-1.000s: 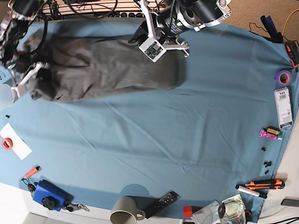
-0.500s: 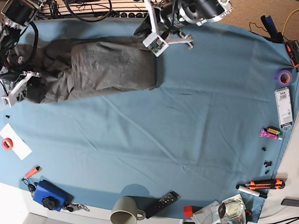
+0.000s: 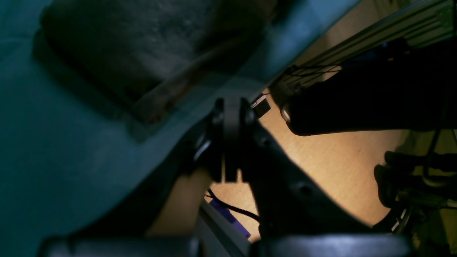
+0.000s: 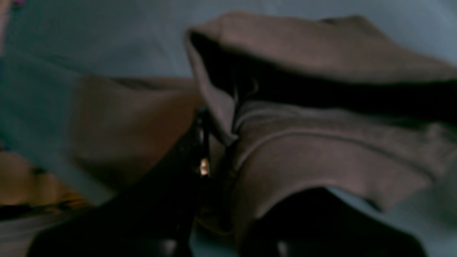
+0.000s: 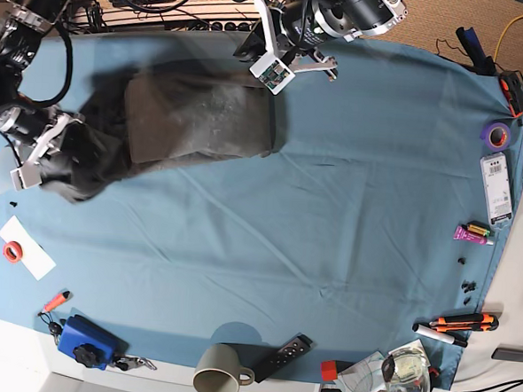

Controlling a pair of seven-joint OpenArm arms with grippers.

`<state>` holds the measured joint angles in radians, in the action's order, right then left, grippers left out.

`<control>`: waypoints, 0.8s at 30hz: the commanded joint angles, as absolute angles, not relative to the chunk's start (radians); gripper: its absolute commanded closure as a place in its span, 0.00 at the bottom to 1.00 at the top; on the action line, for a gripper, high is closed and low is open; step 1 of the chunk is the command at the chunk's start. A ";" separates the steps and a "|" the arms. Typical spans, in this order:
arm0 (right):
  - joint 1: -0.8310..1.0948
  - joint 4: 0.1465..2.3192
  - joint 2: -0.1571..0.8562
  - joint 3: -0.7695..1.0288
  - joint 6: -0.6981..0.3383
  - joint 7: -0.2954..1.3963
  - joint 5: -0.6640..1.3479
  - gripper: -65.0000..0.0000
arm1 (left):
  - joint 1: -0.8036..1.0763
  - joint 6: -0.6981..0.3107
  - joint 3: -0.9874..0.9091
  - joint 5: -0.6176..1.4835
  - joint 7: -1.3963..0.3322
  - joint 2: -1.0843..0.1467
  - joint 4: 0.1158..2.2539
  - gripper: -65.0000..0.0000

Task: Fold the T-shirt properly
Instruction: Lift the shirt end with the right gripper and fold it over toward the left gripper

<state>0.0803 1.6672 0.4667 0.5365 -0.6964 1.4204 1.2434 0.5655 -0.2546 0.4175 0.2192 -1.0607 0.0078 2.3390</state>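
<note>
The dark grey T-shirt point(image 5: 196, 112) lies wrinkled and partly folded over itself at the back left of the blue cloth point(image 5: 349, 219). My right gripper point(image 5: 49, 158) is shut on its bunched left end. The right wrist view shows the fabric point(image 4: 321, 157) clamped between the fingers of that gripper point(image 4: 214, 157). My left gripper point(image 5: 253, 46) sits at the table's back edge, beside the shirt's back right corner. In the left wrist view this gripper point(image 3: 230, 107) is shut at the cloth's edge, with the shirt point(image 3: 135, 46) to its upper left. I see no fabric in it.
A mug point(image 5: 215, 381) and a remote point(image 5: 280, 357) lie at the front edge, with a blue box point(image 5: 84, 341) at the front left. A white card with a red ring point(image 5: 23, 248) lies at the left. A purple tape roll point(image 5: 495, 133) and pens point(image 5: 462, 324) lie at the right.
My right gripper has pulled the shirt's left end forward and to the right, bunching it. My left gripper has barely moved and stays at the back edge.
</note>
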 commanded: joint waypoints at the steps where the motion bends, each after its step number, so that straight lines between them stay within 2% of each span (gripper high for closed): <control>1: 0.066 1.683 0.476 0.544 -0.698 1.396 1.309 1.00 | 0.571 -0.260 0.423 0.239 -1.036 0.014 2.356 1.00; 5: 0.067 1.684 0.440 0.521 -0.698 1.396 1.429 1.00 | 0.571 -0.259 0.423 0.223 -1.023 0.014 2.356 1.00; 8: 0.067 1.684 0.426 0.472 -0.698 1.396 1.459 1.00 | 0.570 -0.258 0.423 0.110 -0.976 0.015 2.356 1.00; 14: 0.066 1.684 0.424 0.412 -0.698 1.396 1.459 1.00 | 0.529 -0.122 0.422 -0.200 -0.926 0.016 2.356 1.00; 18: 0.067 1.707 0.424 0.412 -0.698 1.396 1.459 1.00 | 0.517 -0.101 0.410 -0.309 -0.922 0.015 2.356 1.00; 21: 0.067 1.749 0.424 0.412 -0.698 1.396 1.460 1.00 | 0.517 -0.101 0.318 -0.313 -0.922 0.015 2.356 1.00; 24: 0.070 1.791 0.424 0.408 -0.698 1.396 1.460 1.00 | 0.519 -0.101 0.147 -0.254 -0.923 0.014 2.356 1.00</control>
<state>0.0803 1.7748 0.4072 0.4049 -0.6964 1.4212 1.4258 0.5179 -0.1009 0.1387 -0.2520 -0.9409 0.0105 2.3390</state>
